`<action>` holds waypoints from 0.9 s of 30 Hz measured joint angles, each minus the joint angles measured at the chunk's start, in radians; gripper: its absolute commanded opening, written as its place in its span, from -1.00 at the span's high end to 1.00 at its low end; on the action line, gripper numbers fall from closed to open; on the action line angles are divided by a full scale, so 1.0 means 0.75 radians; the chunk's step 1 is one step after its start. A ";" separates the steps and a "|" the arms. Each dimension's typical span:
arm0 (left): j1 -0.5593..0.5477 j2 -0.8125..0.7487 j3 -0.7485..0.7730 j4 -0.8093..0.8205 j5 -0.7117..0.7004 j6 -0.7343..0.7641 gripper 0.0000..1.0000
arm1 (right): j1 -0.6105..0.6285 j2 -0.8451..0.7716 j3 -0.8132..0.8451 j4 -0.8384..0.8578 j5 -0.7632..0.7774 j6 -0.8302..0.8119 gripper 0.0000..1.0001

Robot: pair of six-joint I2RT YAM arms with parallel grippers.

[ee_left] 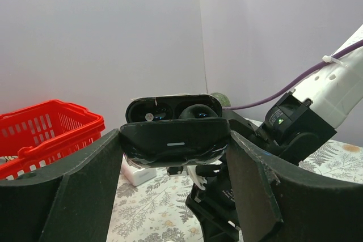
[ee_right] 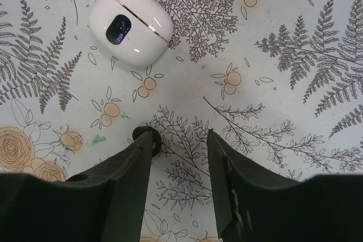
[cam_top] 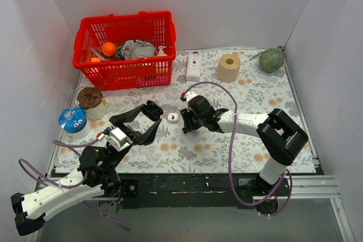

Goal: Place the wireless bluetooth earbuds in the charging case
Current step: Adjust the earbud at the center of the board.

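While the left gripper (ee_left: 176, 140) clamps a black charging case (ee_left: 176, 150) between its fingers, with the case hinged open and two wells showing, the right gripper (ee_right: 178, 140) points slantwise down at the floral tablecloth (ee_right: 272, 111). Its jaws stand partly apart with nothing between them. Just outside one of its fingertips lies a small black earbud (ee_right: 139, 134), touching it or nearly so. Beyond the tips, well apart, sits a closed white case (ee_right: 130, 29). Farther off behind both grippers stands a red basket (cam_top: 125, 75).
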 measured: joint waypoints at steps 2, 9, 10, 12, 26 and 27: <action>0.000 0.000 0.000 -0.003 -0.002 0.000 1.00 | 0.000 0.000 -0.001 0.001 0.000 0.000 -0.01; 0.000 0.000 0.000 -0.003 -0.004 -0.001 1.00 | 0.000 -0.013 -0.016 0.004 -0.009 0.001 0.52; 0.000 0.000 0.000 -0.003 -0.004 -0.001 1.00 | 0.000 -0.020 -0.023 0.003 -0.009 0.002 0.58; 0.000 0.000 0.000 -0.003 -0.005 -0.001 1.00 | -0.001 -0.042 -0.049 0.002 -0.008 0.009 0.80; 0.000 0.000 0.000 -0.011 -0.005 -0.016 1.00 | 0.076 -0.056 -0.132 0.033 -0.050 0.034 0.97; 0.000 0.000 0.000 -0.011 -0.005 -0.017 1.00 | 0.078 -0.051 -0.126 0.032 -0.050 0.034 0.97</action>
